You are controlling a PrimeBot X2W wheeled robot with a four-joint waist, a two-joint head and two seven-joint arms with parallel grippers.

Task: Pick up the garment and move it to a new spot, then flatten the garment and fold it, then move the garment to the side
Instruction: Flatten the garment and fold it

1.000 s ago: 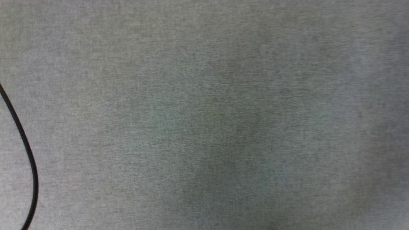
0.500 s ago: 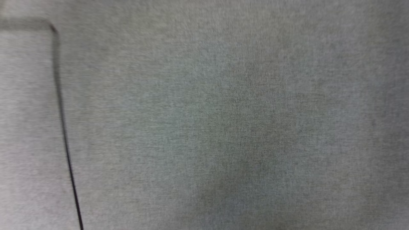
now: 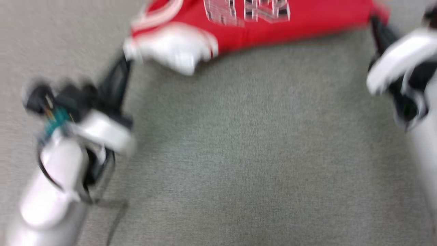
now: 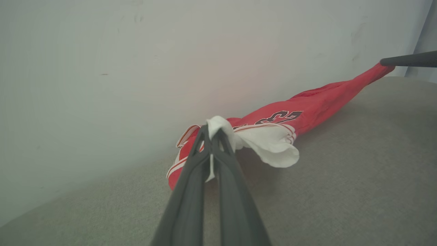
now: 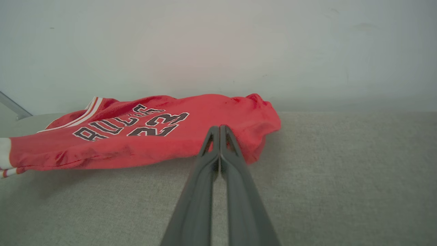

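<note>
red garment (image 3: 273, 30) stretched left to right, left gripper (image 4: 211, 133) clamped on sleeve (image 4: 273, 150), right gripper (image 5: 219, 130) clamped on hem (image 4: 370, 75)

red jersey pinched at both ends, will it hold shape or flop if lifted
Probably floppy: the garment bunches in folds between the left gripper and the right gripper, and its white sleeve droops loose. Likely light, since thin fingertip pinches stretch it. It may drag rather than slide on the grey woven surface.
</note>
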